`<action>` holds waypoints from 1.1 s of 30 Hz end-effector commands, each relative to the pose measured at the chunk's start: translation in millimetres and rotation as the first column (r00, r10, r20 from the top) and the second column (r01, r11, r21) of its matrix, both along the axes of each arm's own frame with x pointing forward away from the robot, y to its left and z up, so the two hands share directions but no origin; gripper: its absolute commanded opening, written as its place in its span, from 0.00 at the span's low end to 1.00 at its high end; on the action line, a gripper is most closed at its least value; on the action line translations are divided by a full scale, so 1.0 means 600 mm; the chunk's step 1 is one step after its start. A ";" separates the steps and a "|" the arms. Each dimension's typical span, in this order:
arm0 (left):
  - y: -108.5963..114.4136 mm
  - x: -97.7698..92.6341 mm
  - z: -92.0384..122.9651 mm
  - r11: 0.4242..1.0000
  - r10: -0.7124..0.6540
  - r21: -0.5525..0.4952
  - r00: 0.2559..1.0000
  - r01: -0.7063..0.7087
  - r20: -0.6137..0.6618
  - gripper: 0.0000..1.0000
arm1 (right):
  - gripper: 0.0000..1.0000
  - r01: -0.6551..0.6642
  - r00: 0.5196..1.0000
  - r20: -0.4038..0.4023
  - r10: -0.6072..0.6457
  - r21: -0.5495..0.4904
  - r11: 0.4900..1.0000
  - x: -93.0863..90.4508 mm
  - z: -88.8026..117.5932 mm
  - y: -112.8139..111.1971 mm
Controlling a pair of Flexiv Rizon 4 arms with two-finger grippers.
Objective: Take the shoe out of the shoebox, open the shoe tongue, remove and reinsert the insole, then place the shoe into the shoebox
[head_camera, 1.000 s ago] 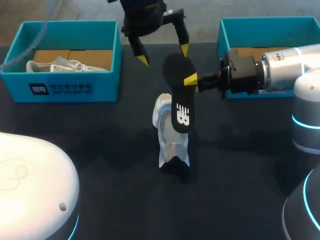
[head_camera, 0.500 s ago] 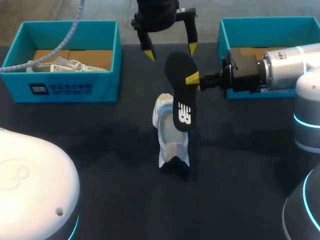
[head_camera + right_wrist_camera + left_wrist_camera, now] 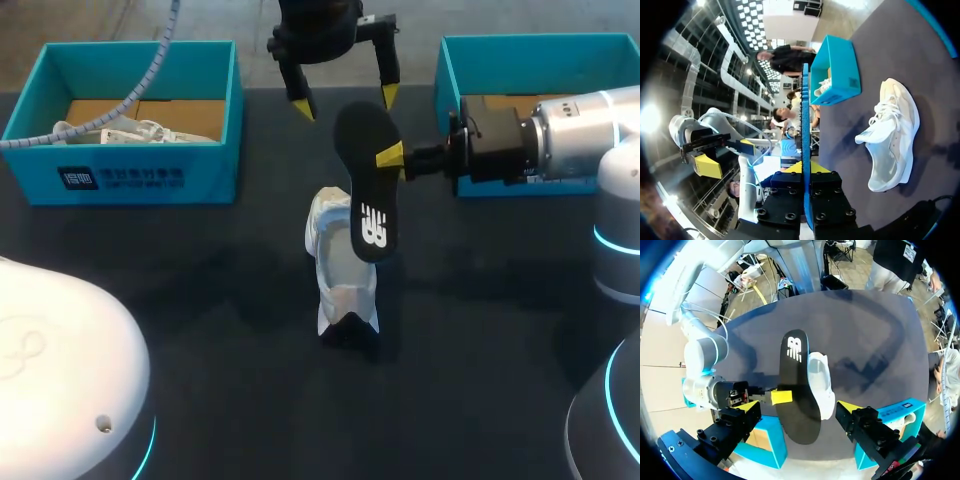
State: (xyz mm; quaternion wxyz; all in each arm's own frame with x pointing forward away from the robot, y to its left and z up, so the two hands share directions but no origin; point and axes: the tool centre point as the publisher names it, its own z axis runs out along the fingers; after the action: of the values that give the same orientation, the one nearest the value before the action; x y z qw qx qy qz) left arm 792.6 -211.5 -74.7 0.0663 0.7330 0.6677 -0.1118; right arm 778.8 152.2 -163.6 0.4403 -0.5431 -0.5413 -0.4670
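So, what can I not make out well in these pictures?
Head view: the black foam insole covers part of the white lace-up sneaker; its inside shows only in part.
Head view: the right arm hides part of the floor of the right teal cardboard shoebox.
Right wrist view: the insole stands edge-on, so neither face shows.
Left wrist view: the insole covers one side of the sneaker.
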 end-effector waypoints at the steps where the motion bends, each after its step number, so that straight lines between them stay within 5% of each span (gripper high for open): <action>1: 0.001 -0.002 0.001 1.000 0.001 0.000 1.000 -0.001 0.003 1.00 | 0.00 -0.003 1.000 0.000 0.003 0.000 1.000 0.000 -0.001 0.000; 22: -0.005 -0.005 0.001 0.999 0.000 -0.038 1.000 0.001 0.008 1.00 | 0.00 -0.013 1.000 -0.005 0.013 -0.004 1.000 0.001 0.002 0.006; 33: 0.008 -0.009 -0.002 0.982 0.032 -0.184 0.999 -0.029 0.011 1.00 | 0.00 -0.006 1.000 -0.004 0.006 -0.010 1.000 0.001 0.006 0.002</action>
State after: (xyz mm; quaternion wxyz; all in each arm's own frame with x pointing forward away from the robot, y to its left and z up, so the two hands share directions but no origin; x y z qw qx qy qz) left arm 793.9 -219.4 -68.4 0.1108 0.7195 0.6692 -0.1489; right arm 780.2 153.7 -161.4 0.4414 -0.5424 -0.5436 -0.4641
